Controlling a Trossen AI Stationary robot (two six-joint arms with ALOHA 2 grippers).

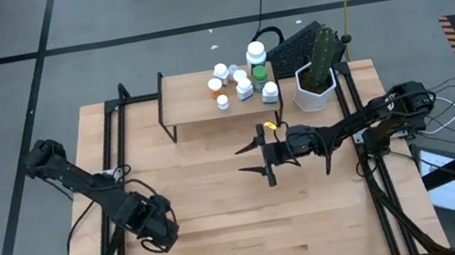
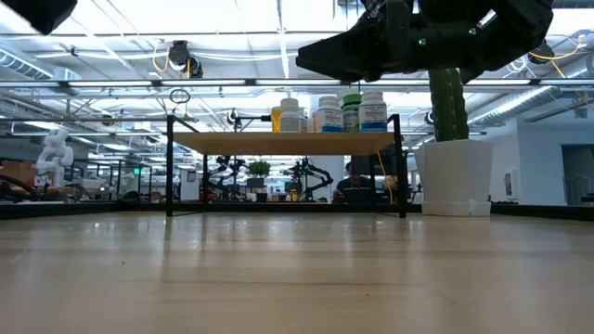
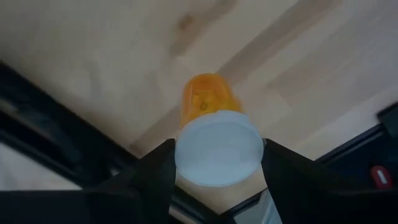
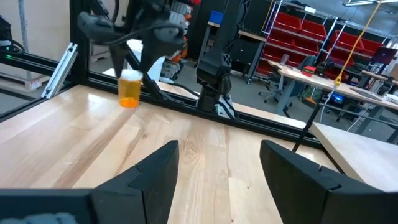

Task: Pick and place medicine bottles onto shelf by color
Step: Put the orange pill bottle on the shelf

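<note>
Bottle (image 3: 214,134) label (pincer-held (image 3: 217,171)) unreadable.

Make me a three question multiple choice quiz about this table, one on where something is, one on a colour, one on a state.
1. Where does the cactus planter stand?
A. on the table beside the shelf
B. on top of the shelf
C. in the right claw

2. What colour is the body of the bottle in the left claw?
A. green
B. orange
C. blue

3. How is the right claw?
A. shut on a bottle
B. open and empty
C. shut on the planter

Answers: 1 A, the high view shows the planter on the table off the shelf's right end. 2 B, the left wrist view shows the orange bottle with a white cap between the fingers. 3 B, its own wrist view shows spread fingers with only table between.
</note>
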